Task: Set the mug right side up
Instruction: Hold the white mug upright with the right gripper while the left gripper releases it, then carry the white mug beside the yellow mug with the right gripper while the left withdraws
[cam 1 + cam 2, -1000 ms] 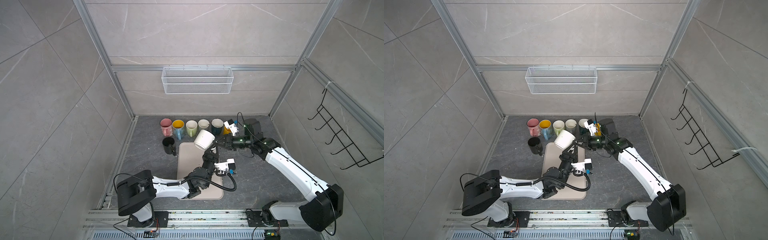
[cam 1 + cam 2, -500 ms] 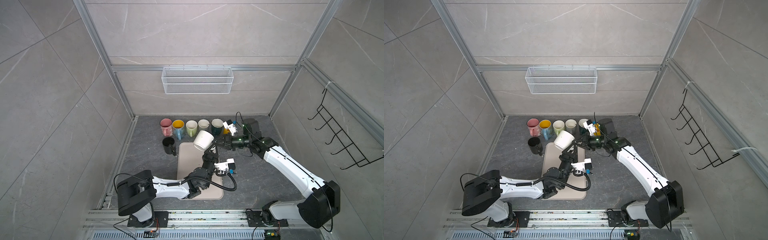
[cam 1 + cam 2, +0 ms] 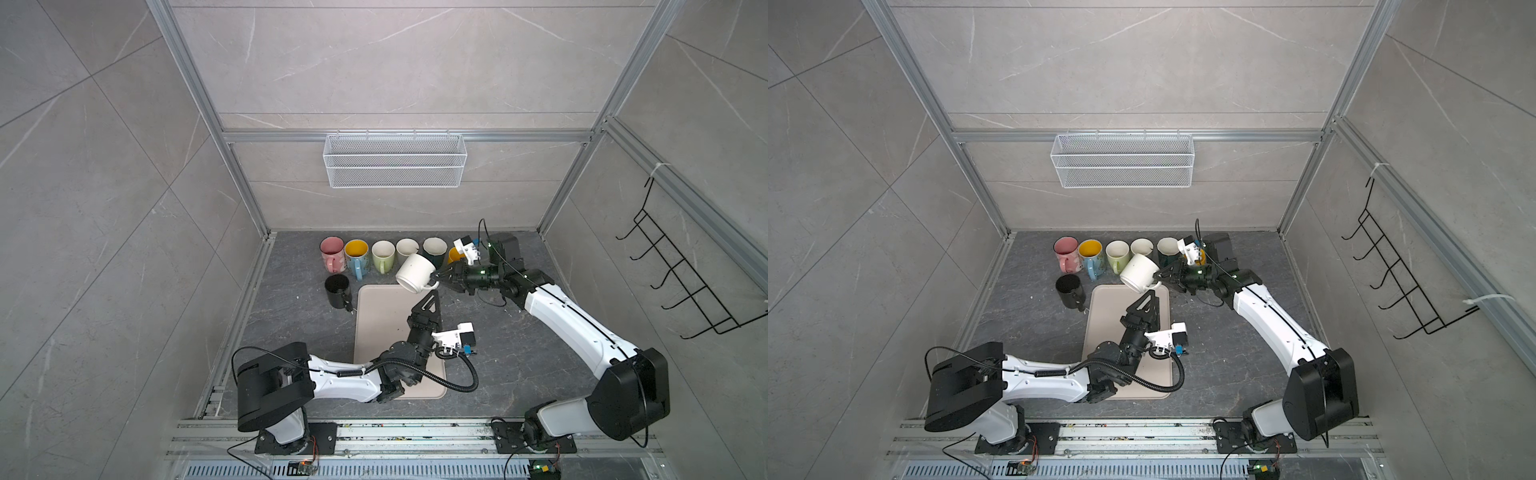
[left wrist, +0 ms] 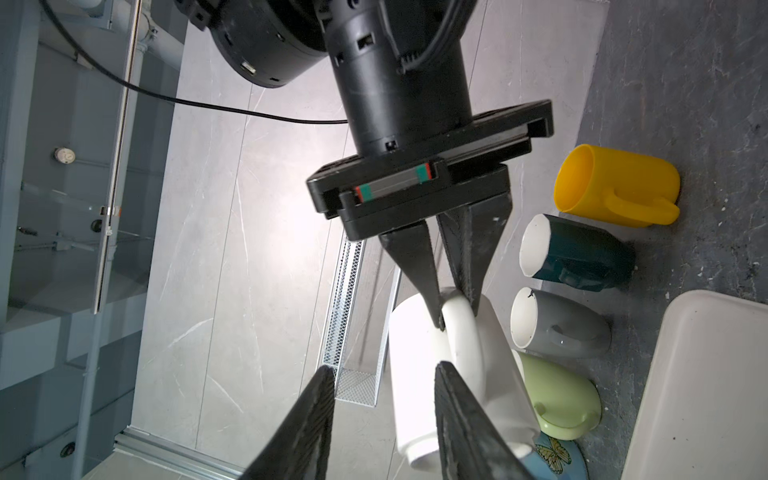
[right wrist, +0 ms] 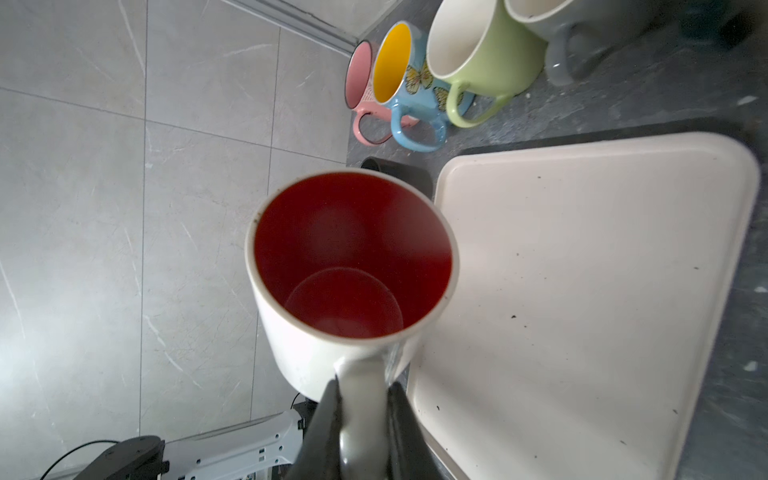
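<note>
While the mug hangs in the air by its handle, I'm mid-flip and not done. Both top views show only its white outside, and the red inside shows just in the R wrist view, so I judge the mouth points sideways-ish, not up. L to R: my left gripper sits high over the tray, jaws partly apart, holding nothing, tips just in front of the mug. In the L wrist view one finger overlaps the mug body; can't tell if it touches. The mug is tilted above the tray's far edge, just in front of the mug row. My right gripper is pinched narrow on the handle, one finger each side. Next, imo: roll R wrist till the mouth is up. Grip must be firm, since the handle could pivot. Then lower onto the tray w/ L fingers clear.
</note>
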`<state>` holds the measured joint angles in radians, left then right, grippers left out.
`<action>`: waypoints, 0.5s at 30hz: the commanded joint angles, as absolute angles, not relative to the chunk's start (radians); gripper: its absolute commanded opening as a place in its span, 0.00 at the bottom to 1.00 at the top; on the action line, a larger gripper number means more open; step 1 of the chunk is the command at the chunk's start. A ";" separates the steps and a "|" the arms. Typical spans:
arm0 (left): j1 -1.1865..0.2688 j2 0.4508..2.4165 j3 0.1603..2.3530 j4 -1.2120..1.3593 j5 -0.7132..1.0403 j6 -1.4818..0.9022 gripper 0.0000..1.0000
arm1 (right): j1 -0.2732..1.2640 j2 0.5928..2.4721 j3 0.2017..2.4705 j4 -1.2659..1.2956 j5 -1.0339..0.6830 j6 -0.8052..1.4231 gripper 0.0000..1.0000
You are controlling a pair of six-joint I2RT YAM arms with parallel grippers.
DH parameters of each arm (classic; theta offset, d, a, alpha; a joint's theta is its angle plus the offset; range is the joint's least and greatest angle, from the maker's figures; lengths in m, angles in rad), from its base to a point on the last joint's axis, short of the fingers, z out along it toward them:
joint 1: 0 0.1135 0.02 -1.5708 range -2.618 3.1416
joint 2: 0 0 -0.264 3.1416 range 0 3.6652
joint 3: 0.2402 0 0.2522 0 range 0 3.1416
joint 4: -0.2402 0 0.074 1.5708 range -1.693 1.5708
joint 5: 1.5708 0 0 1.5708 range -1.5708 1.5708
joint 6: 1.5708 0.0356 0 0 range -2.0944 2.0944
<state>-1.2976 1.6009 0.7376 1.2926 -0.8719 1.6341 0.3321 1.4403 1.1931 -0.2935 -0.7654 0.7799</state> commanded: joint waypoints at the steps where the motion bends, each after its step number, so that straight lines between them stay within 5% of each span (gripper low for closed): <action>1: -1.299 1.603 0.753 1.412 -0.909 1.602 0.43 | 0.325 1.424 1.235 -0.208 -0.792 0.792 0.00; 9: -1.299 1.566 0.755 1.384 -0.950 1.505 0.49 | 0.289 1.403 1.253 -0.285 -0.739 0.735 0.00; 15: -1.269 1.446 0.786 0.942 -0.993 1.115 0.51 | 0.287 1.382 1.270 -0.380 -0.653 0.660 0.00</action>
<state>-1.2877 1.5368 0.7391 1.1110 -0.9451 1.3773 0.2863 1.4345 1.2163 -0.3637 -0.6827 0.7219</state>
